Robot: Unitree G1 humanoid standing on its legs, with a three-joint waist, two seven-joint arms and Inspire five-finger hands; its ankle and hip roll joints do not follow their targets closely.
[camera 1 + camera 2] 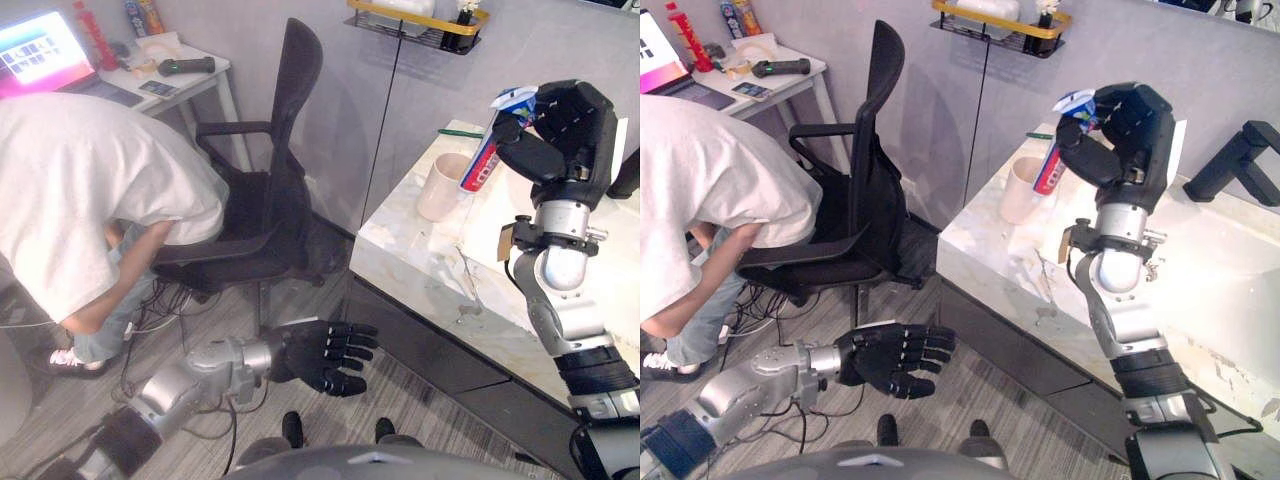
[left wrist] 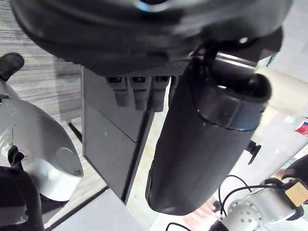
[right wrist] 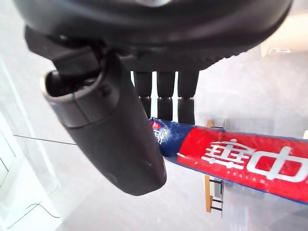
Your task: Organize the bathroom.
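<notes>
Gripping a toothpaste tube (image 1: pixel 484 150) above the cup (image 1: pixel 440 186), the right robot hand (image 1: pixel 565 130) — left robot hand (image 1: pixel 890 358) spread wide over floor.

A pale cup (image 1: pixel 440 187) stands on the marble counter (image 1: pixel 420 250), apparently near its corner.

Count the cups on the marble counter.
1. A pale cup stands near the marble counter's back left corner, just below the toothpaste tube held in the right hand. Others may be hidden.

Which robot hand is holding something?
The right hand, raised over the marble counter, grips a red-and-blue toothpaste tube. The left hand hangs open, holding nothing.
</notes>
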